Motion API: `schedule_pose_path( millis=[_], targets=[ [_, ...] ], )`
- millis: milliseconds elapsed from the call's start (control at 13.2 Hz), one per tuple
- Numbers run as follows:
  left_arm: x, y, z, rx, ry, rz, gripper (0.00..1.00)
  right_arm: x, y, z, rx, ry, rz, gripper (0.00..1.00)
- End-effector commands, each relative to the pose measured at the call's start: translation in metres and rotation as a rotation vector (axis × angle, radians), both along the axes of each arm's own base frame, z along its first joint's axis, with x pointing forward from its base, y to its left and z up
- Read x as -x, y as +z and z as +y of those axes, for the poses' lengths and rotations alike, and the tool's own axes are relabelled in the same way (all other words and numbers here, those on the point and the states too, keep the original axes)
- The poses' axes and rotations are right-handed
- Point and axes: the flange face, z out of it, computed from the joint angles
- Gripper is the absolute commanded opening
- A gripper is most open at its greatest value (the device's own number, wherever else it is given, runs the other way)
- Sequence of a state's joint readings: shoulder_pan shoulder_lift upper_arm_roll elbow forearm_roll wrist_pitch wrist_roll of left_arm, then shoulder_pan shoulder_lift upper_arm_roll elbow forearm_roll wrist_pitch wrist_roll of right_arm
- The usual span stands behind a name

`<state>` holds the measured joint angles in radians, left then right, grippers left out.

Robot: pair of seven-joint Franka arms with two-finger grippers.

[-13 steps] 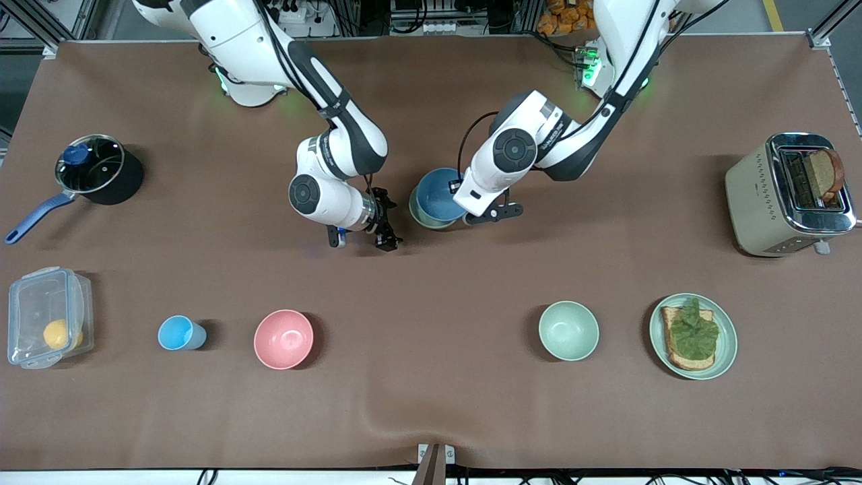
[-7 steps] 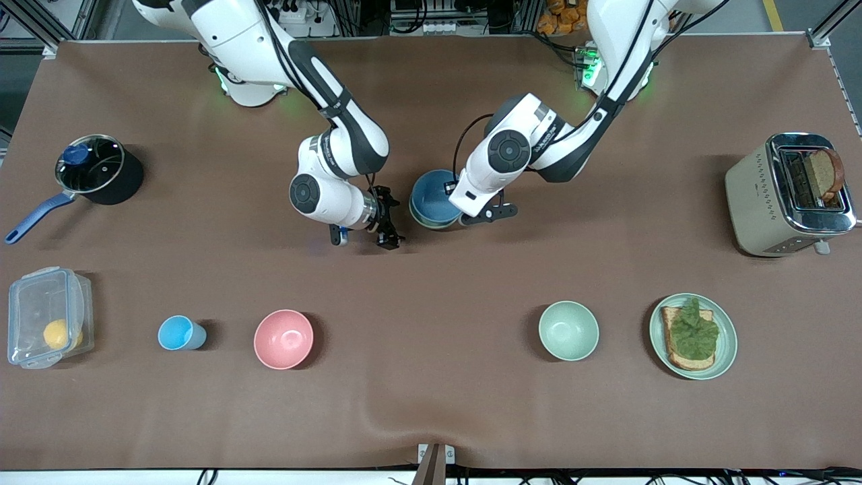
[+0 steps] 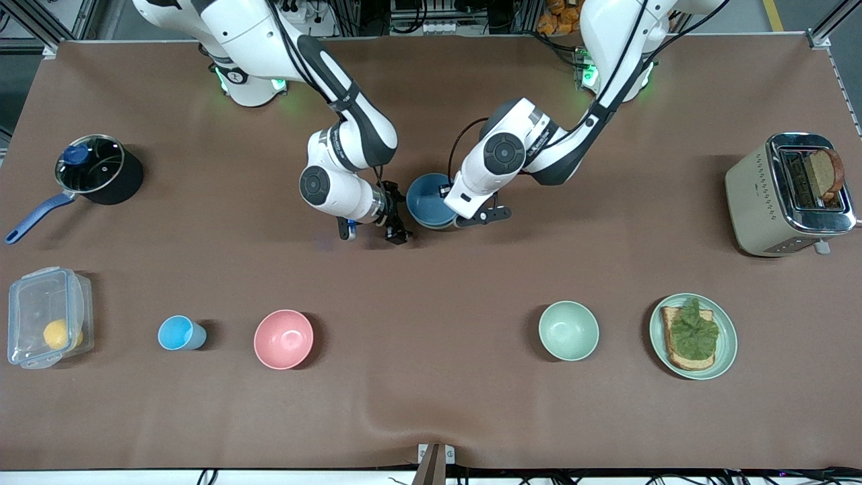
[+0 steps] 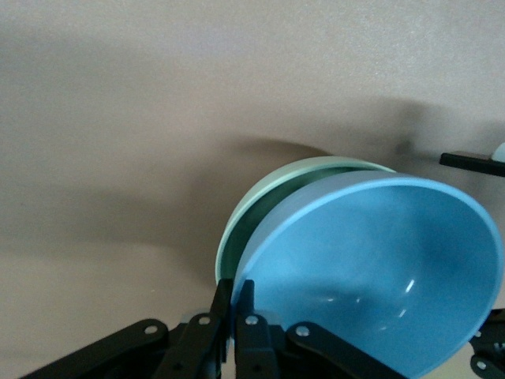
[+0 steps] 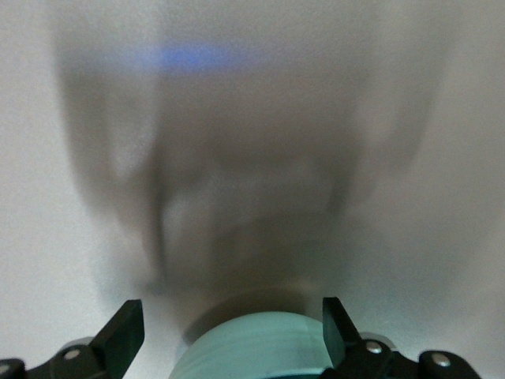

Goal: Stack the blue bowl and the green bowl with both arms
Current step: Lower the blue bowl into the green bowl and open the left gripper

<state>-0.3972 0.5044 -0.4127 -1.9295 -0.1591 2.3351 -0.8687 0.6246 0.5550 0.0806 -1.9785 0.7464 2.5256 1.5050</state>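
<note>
My left fingers [image 4: 237, 316] pinch the blue bowl's [image 4: 379, 276] rim, nested in the green bowl [image 4: 260, 205]. My right fingers [image 5: 229, 324] spread wide beside it. Only release remains.

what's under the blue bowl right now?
A green bowl: the blue bowl sits nested in it, pinched at the rim by the left claw. The green rim shows; its inside is mostly covered.
</note>
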Motion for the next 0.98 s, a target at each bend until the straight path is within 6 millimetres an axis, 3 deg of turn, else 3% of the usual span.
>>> schedule_pose_path(
  millis=[0, 76, 152, 227, 303, 379, 530, 606, 833, 909],
  targets=[
    [-0.002, -0.004, -0.009, 0.013, 0.026, 0.009, 0.00, 0.002, 0.004, -0.001, -0.010, -0.025, -0.001, 1.00],
    [-0.001, -0.006, -0.009, 0.011, 0.026, 0.012, 0.00, 0.002, 0.004, -0.001, -0.010, -0.025, -0.001, 1.00],
    [-0.001, -0.007, -0.009, 0.011, 0.027, 0.014, 0.07, 0.002, 0.005, -0.002, -0.011, -0.026, -0.002, 1.00],
    [-0.002, -0.009, -0.008, 0.009, 0.027, 0.018, 0.39, 0.002, 0.004, -0.003, -0.010, -0.025, 0.000, 1.00],
    [-0.002, -0.009, -0.008, 0.009, 0.030, 0.019, 0.94, 0.003, 0.003, -0.004, -0.008, -0.025, 0.002, 1.00],
    [-0.003, -0.007, -0.008, 0.010, 0.029, 0.013, 1.00, 0.004, 0.003, -0.004, -0.006, -0.024, 0.002, 1.00],
    [-0.010, 0.002, -0.005, 0.018, 0.036, -0.003, 1.00, 0.004, 0.003, -0.004, -0.007, -0.022, 0.005, 1.00],
    [-0.015, 0.017, -0.002, 0.022, 0.045, -0.021, 1.00, 0.004, 0.006, -0.003, -0.011, -0.012, 0.005, 1.00],
    [-0.038, 0.082, 0.026, 0.022, 0.089, -0.087, 1.00, 0.001, 0.022, -0.017, -0.041, 0.086, 0.023, 1.00],
    [-0.051, 0.110, 0.044, 0.024, 0.114, -0.119, 1.00, -0.010, 0.033, -0.043, -0.051, 0.115, 0.056, 1.00]
  ],
)
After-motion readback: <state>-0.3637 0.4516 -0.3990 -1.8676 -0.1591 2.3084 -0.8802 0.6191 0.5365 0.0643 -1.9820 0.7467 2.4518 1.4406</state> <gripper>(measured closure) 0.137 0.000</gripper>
